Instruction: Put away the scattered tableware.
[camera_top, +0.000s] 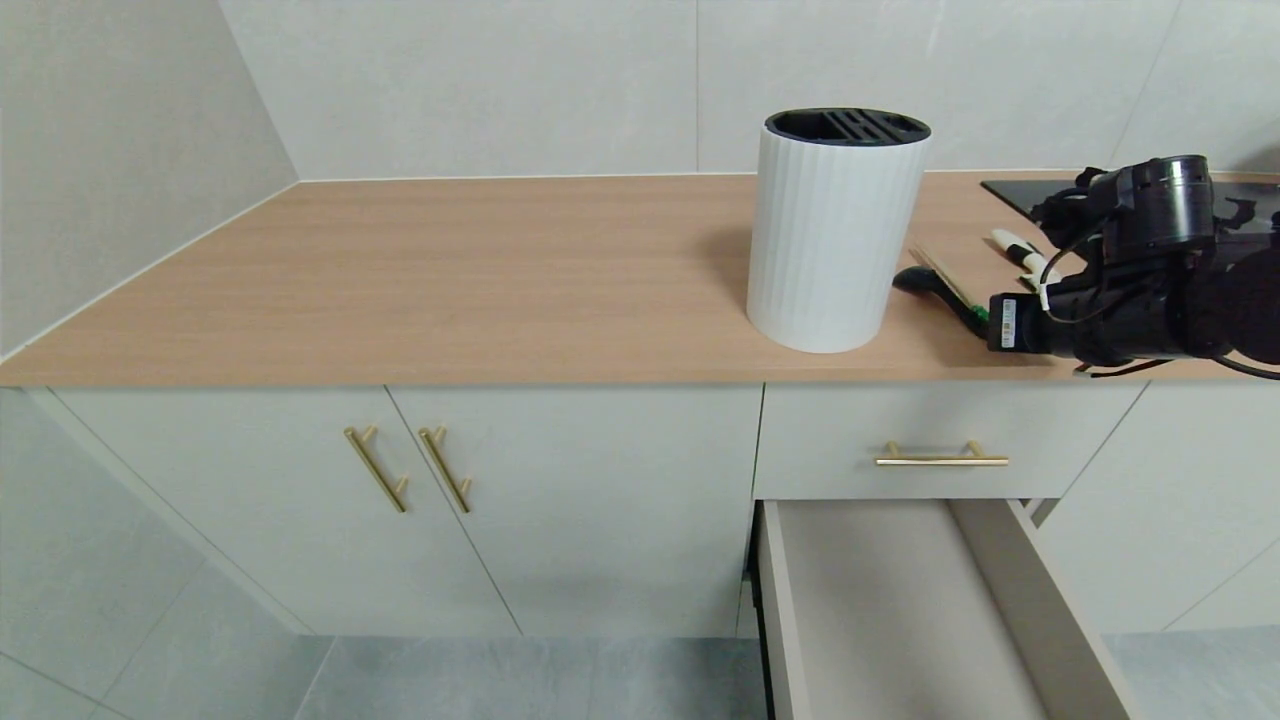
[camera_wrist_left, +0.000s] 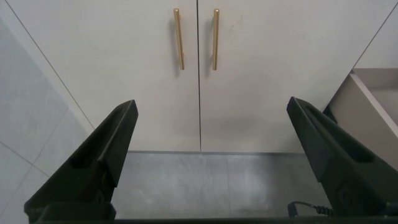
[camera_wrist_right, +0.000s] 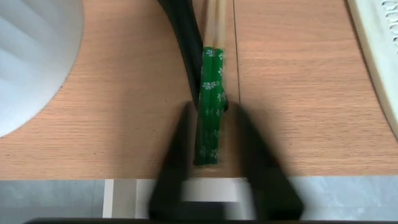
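Note:
A pair of wooden chopsticks (camera_top: 945, 280) with green patterned ends (camera_wrist_right: 211, 68) lies on the wooden counter (camera_top: 500, 280), just right of the white ribbed utensil holder (camera_top: 838, 230) with its black slotted top. A black spoon (camera_top: 915, 280) lies alongside them, its handle (camera_wrist_right: 183, 37) touching the chopsticks. My right gripper (camera_wrist_right: 210, 113) is low over the counter's front edge, its fingers (camera_wrist_right: 177, 155) closing from both sides on the green ends. My left gripper (camera_wrist_left: 211, 162) hangs open below counter height, facing the cabinet doors.
A white-handled utensil (camera_top: 1015, 245) and a black cooktop (camera_top: 1020, 195) sit to the right of the chopsticks. Below the counter a lower drawer (camera_top: 900, 600) stands pulled out, under a closed drawer with a gold handle (camera_top: 940, 460). Two cabinet doors carry gold handles (camera_wrist_left: 196, 37).

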